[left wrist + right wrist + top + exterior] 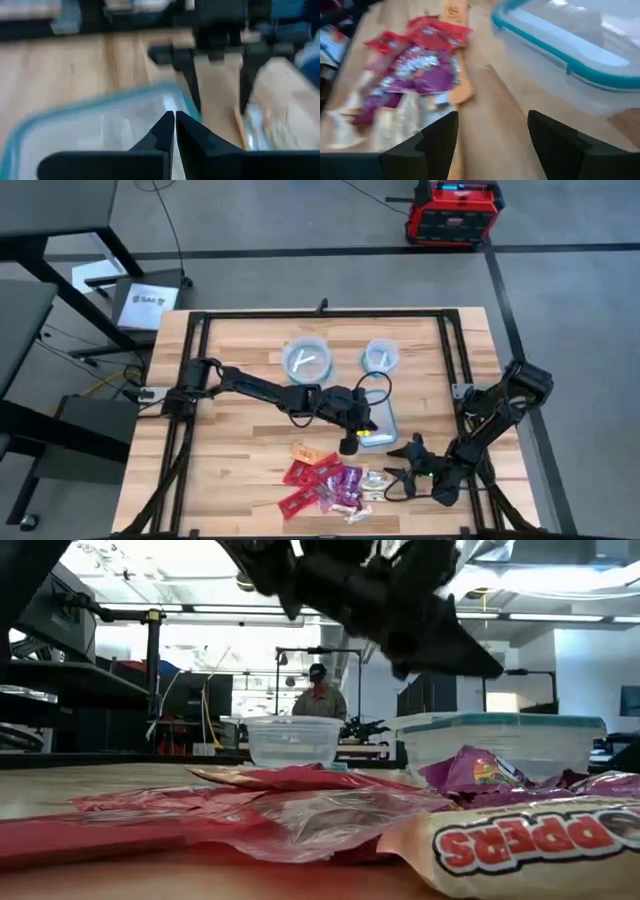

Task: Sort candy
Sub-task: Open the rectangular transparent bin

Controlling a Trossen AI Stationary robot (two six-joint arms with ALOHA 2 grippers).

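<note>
Currently at the drop-off step, judging by the layout. Left gripper (174,125) out over the near end of the clear tub (384,412), fingers pressed together; impossible to tell from the left wrist view whether any wrapper sits between them, though something small and yellowish shows at that end of the tub in the high view. Right gripper (492,130) low over the bare wood, between the tub and the candy (326,479), fingers spread wide and holding nothing.

Candy mostly unsorted: a loose heap of red, purple, orange and whitish wrappers near the front edge of the table (230,470), overlapping one another. Two round bowls (308,360) farther back, beyond the tub, the left one with a few pale pieces inside.

Risks from here, as a judgement:
- Opening the left fingers so close to the tub's rim, and so dropping a flat sweet onto the wood instead of inside.
- Crowding: both grippers near each other by the tub's front corner, hence a chance of a knock on withdrawing or reaching in.
- Overlapping wrappers: easy to pinch two colours at once, or to drag the heap toward the table edge with a shallow, sliding grasp.
</note>
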